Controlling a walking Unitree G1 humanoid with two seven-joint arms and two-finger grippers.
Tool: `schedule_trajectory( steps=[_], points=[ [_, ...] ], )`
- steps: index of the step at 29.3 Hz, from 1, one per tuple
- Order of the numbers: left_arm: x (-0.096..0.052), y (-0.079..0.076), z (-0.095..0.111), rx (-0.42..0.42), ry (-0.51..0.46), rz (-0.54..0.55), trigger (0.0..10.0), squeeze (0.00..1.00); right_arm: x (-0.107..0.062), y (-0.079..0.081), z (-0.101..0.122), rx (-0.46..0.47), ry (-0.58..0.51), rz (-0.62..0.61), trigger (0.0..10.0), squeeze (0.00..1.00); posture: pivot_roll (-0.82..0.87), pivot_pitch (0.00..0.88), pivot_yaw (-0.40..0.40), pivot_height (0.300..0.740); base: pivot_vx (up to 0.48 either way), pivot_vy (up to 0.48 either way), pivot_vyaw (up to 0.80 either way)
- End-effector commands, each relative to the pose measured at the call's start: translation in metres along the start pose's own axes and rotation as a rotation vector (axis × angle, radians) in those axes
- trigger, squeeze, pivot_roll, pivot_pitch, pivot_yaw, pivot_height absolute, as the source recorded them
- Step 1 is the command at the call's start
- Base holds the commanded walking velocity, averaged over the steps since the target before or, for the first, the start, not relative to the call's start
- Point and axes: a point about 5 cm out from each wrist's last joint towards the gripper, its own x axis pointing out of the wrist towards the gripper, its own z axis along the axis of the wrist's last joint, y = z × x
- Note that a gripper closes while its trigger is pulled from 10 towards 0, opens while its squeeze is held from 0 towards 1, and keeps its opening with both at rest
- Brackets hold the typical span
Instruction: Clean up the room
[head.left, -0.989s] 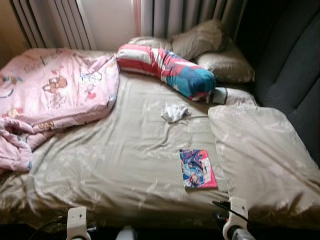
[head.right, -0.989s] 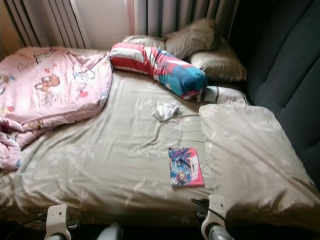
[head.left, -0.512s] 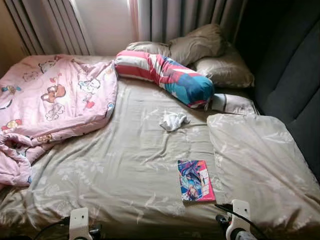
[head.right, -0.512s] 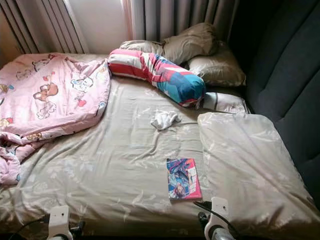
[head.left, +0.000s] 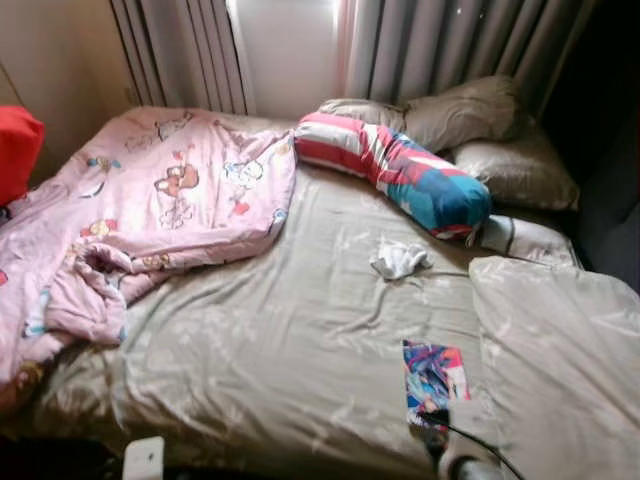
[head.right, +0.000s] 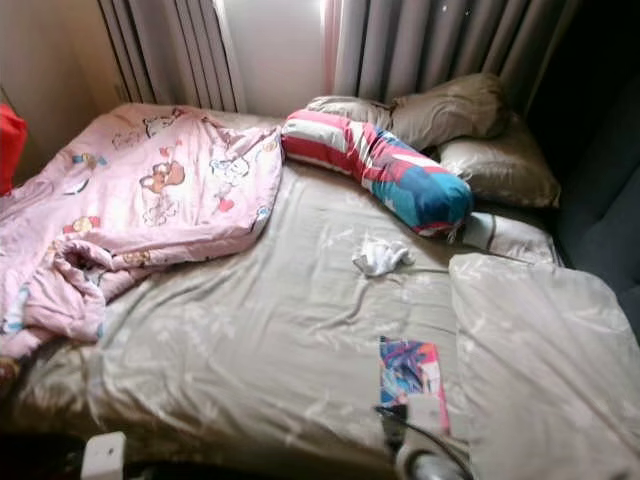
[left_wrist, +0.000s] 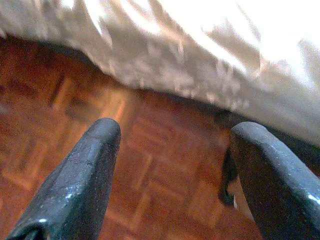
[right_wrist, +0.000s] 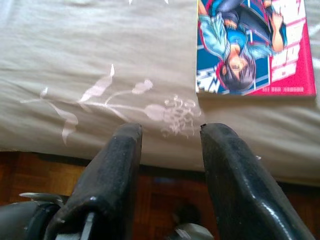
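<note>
A beige-sheeted bed (head.left: 300, 340) is in front of me. On it lie a colourful comic book (head.left: 434, 383) near the front edge, a crumpled white cloth (head.left: 399, 260) at mid-bed, and a rumpled pink cartoon blanket (head.left: 160, 210) on the left. My right gripper (right_wrist: 170, 135) is open, low at the bed's front edge, with the comic book (right_wrist: 252, 47) just beyond its fingertips. The left gripper (left_wrist: 175, 130) is open over the wooden floor (left_wrist: 150, 175), beside the hanging sheet.
A striped red, white and blue bolster (head.left: 400, 175) and beige pillows (head.left: 470, 105) lie at the head of the bed. A large beige cushion (head.left: 560, 350) covers the right side. A red object (head.left: 18, 150) shows at the far left. Curtains (head.left: 440, 40) hang behind.
The camera has swung left, so the bed has shifted right in view and the red object has appeared. My right wrist now sits at the comic book's near edge.
</note>
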Motion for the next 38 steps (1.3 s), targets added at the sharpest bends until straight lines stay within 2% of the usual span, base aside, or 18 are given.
schedule_trajectory(
  steps=[1,16,20,23,38],
  points=[
    [-0.0011,-0.0054,-0.0066,0.005,0.025,-0.02,10.0,0.0,-0.0031,-0.0136,-0.0055,-0.003,0.018,-0.037,10.0,0.0,0.1,0.0,-0.023,0.74,0.0,0.424,0.0],
    [-0.0023,-0.0062,-0.0113,0.006,0.035,-0.024,10.0,0.0,-0.0029,-0.0132,-0.0047,-0.056,0.026,-0.02,10.0,0.0,0.1,0.0,-0.024,0.74,0.0,0.425,0.0],
    [-0.0022,-0.0048,-0.0111,0.007,0.036,-0.021,10.0,0.0,-0.0023,-0.0086,-0.0053,-0.075,0.022,-0.015,10.0,0.0,0.11,0.0,-0.022,0.74,0.0,0.425,0.78],
    [-0.0023,-0.0046,-0.0111,0.007,0.036,-0.02,10.0,0.0,-0.0023,-0.0071,-0.0066,-0.068,0.027,-0.009,10.0,0.0,0.11,0.0,-0.021,0.74,0.0,0.428,0.8],
    [-0.0025,-0.0057,-0.0126,0.005,0.04,-0.02,10.0,0.0,-0.0035,-0.0076,-0.012,-0.046,0.037,-0.012,10.0,0.0,0.11,0.0,-0.027,0.74,0.0,0.426,0.0]
  ],
)
